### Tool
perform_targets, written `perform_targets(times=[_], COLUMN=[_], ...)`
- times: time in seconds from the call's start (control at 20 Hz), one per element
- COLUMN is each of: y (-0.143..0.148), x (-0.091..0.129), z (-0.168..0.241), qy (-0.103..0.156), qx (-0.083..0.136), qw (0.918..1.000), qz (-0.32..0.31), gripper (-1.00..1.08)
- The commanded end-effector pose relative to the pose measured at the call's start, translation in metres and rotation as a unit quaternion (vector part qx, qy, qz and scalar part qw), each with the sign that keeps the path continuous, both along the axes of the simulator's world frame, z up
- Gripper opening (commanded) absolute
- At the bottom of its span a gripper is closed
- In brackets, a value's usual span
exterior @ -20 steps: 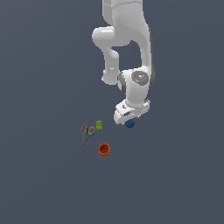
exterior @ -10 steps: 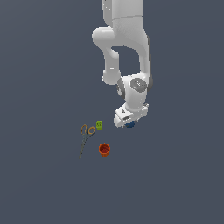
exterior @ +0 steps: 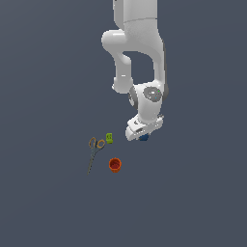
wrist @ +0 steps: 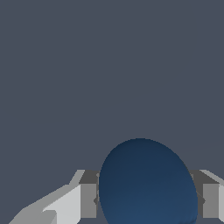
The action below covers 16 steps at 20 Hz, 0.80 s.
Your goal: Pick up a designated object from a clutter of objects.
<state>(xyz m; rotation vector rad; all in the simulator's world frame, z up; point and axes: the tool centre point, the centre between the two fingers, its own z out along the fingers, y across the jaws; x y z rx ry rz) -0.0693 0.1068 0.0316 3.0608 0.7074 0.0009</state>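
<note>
Dark blue smooth ball (wrist: 147, 183) sits between the end effector (wrist: 146, 200) fingers

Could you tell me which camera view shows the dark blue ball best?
The wrist view: the dark blue ball fills much of it, sitting between the gripper's fingers. In the exterior view, only a sliver of the ball peeks from under the gripper.

White arm bent down, wrist tilted, hand (exterior: 143, 136) low, fingers (wrist: 87, 200) set either side of ball (wrist: 148, 183), touching it.
</note>
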Motion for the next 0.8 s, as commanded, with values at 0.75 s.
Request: perform_targets(times=[0.75], y=[-0.033], x=[0.014], z=[0.048], qy=[0.0], qx=[0.0], qw=[1.0], qz=[0.0], gripper=[-1.0])
